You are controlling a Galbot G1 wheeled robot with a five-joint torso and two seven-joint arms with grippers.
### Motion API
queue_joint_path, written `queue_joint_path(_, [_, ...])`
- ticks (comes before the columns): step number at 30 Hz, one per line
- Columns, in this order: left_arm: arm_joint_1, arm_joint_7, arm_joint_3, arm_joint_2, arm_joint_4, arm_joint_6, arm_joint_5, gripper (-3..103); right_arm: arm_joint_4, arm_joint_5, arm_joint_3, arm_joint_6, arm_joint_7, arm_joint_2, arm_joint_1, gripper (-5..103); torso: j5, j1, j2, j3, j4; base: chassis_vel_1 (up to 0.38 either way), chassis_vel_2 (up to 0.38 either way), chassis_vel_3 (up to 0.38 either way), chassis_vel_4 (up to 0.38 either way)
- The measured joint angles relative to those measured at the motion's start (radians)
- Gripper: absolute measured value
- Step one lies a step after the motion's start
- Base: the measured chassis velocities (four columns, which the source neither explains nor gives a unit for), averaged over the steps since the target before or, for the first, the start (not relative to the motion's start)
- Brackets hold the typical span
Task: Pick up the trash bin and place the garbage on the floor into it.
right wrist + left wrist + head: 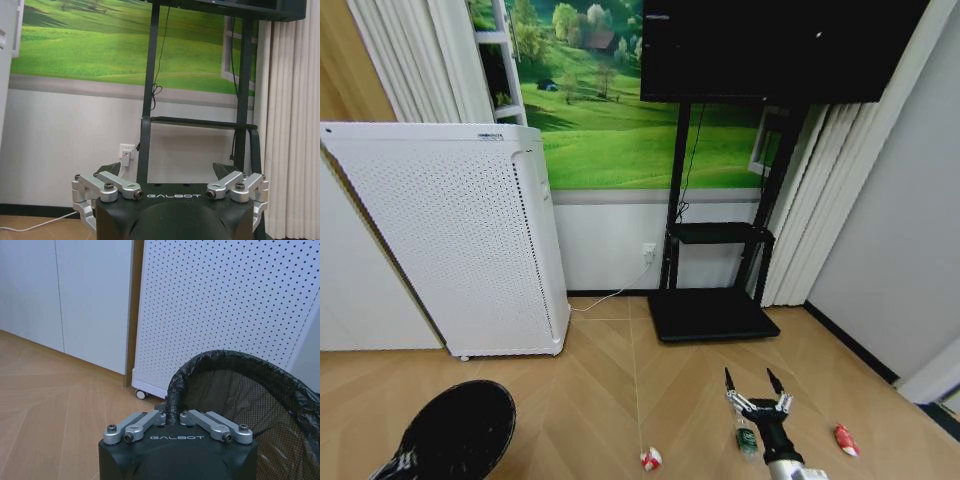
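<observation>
- Left gripper (172, 416) jaws pinch trash bin (455, 430) rim, bin off floor at robot's left, ready for catching.
- Right gripper (756, 383) jaws spread above bottle (747, 440).
- Red-white scrap (650, 459), red wrapper (845, 440) on floor.

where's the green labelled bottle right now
In the head view the bottle lies on the wood floor on the robot's right, just beside the open right gripper, between the red-and-white scrap and the red wrapper.
</observation>
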Motion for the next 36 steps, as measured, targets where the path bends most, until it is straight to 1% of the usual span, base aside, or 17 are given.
queue_joint_path(4, [0.003,-0.008,0.017,-0.006,-0.017,-0.019,0.038,6,0.000,-0.005,-0.006,0.005,-0.015,-0.003,0.000,100,-0.0001,0.000,0.000,0.000,-0.0001,0.099,0.071,-0.096,-0.078])
queue_joint_path(9, [0.003,-0.009,0.026,-0.005,-0.033,-0.022,0.041,6,-0.001,-0.006,-0.008,0.008,-0.028,-0.001,0.000,100,0.0000,0.000,0.000,0.000,-0.0001,0.162,0.161,-0.160,-0.167])
queue_joint_path(13, [0.001,-0.018,0.033,0.004,-0.036,-0.039,0.047,6,-0.004,-0.007,-0.010,0.009,-0.032,0.001,0.000,100,-0.0005,0.000,0.000,0.000,0.0000,0.221,0.231,-0.221,-0.230])
queue_joint_path(16, [0.000,-0.017,0.034,0.010,-0.043,-0.054,0.054,6,-0.011,-0.014,-0.013,0.006,-0.026,0.002,0.002,100,0.0001,0.000,0.000,0.000,-0.0002,0.273,0.233,-0.250,-0.255])
queue_joint_path(18, [-0.001,-0.017,0.035,0.009,-0.047,-0.057,0.057,6,-0.012,-0.015,-0.023,-0.011,0.005,0.003,0.005,100,-0.0003,0.000,0.000,0.000,-0.0001,0.289,0.249,-0.278,-0.270])
queue_joint_path(19, [-0.001,-0.017,0.035,0.009,-0.047,-0.057,0.057,6,-0.012,-0.015,-0.023,-0.011,0.005,0.003,0.005,100,-0.0003,0.000,0.000,0.000,-0.0001,0.300,0.249,-0.290,-0.284])
queue_joint_path(21, [0.001,-0.014,0.038,0.003,-0.052,-0.059,0.064,6,-0.021,-0.014,-0.034,-0.041,0.027,-0.004,0.012,100,-0.0001,0.000,0.000,0.000,0.0000,0.250,0.274,-0.260,-0.276])
queue_joint_path(22, [0.001,-0.013,0.040,0.000,-0.052,-0.061,0.068,6,-0.030,-0.010,-0.040,-0.056,0.039,-0.011,0.013,100,-0.0006,0.000,0.000,0.000,-0.0002,0.234,0.247,-0.198,-0.234])
queue_joint_path(23, [0.001,-0.013,0.040,0.000,-0.052,-0.061,0.068,6,-0.030,-0.010,-0.040,-0.056,0.039,-0.011,0.013,100,-0.0006,0.000,0.000,0.000,-0.0002,0.234,0.247,-0.198,-0.234])
queue_joint_path(24, [0.002,-0.013,0.042,-0.002,-0.054,-0.061,0.070,6,-0.038,-0.004,-0.044,-0.070,0.052,-0.018,0.014,100,-0.0012,0.000,0.000,0.000,-0.0003,0.161,0.148,-0.198,-0.170])
queue_joint_path(26, [0.001,-0.014,0.046,-0.004,-0.060,-0.060,0.071,6,-0.100,0.008,-0.061,-0.108,0.107,-0.049,0.029,100,0.0000,0.000,0.000,0.000,-0.0003,0.108,0.020,-0.062,-0.118])
queue_joint_path(27, [0.001,-0.014,0.046,-0.004,-0.060,-0.060,0.071,6,-0.100,0.008,-0.061,-0.108,0.107,-0.049,0.029,100,0.0000,0.000,0.000,0.000,-0.0003,0.108,0.020,-0.015,-0.067])
queue_joint_path(28, [-0.001,-0.017,0.049,-0.004,-0.061,-0.056,0.071,6,-0.136,0.001,-0.063,-0.112,0.127,-0.065,0.043,100,-0.0001,0.000,0.000,0.000,0.0003,0.000,0.000,0.000,0.000])
queue_joint_path(29, [-0.002,-0.018,0.050,-0.005,-0.061,-0.054,0.071,6,-0.157,-0.004,-0.063,-0.112,0.136,-0.074,0.052,100,0.0000,0.000,0.000,0.000,0.0002,0.000,0.000,0.000,0.000])
queue_joint_path(33, [-0.005,-0.018,0.054,-0.005,-0.062,-0.052,0.073,6,-0.203,-0.011,-0.067,-0.117,0.143,-0.094,0.071,100,0.0002,0.000,0.000,0.000,0.0000,-0.062,-0.040,0.051,0.035])
queue_joint_path(34, [-0.006,-0.018,0.058,-0.005,-0.062,-0.051,0.076,6,-0.234,-0.020,-0.074,-0.144,0.142,-0.102,0.079,100,0.0000,0.000,0.000,0.000,-0.0002,-0.061,-0.066,0.085,0.037])
queue_joint_path(36, [-0.007,-0.018,0.059,-0.005,-0.061,-0.051,0.078,6,-0.249,-0.024,-0.079,-0.156,0.141,-0.103,0.082,100,0.0000,0.000,0.000,0.000,-0.0001,-0.061,-0.042,0.053,0.037])
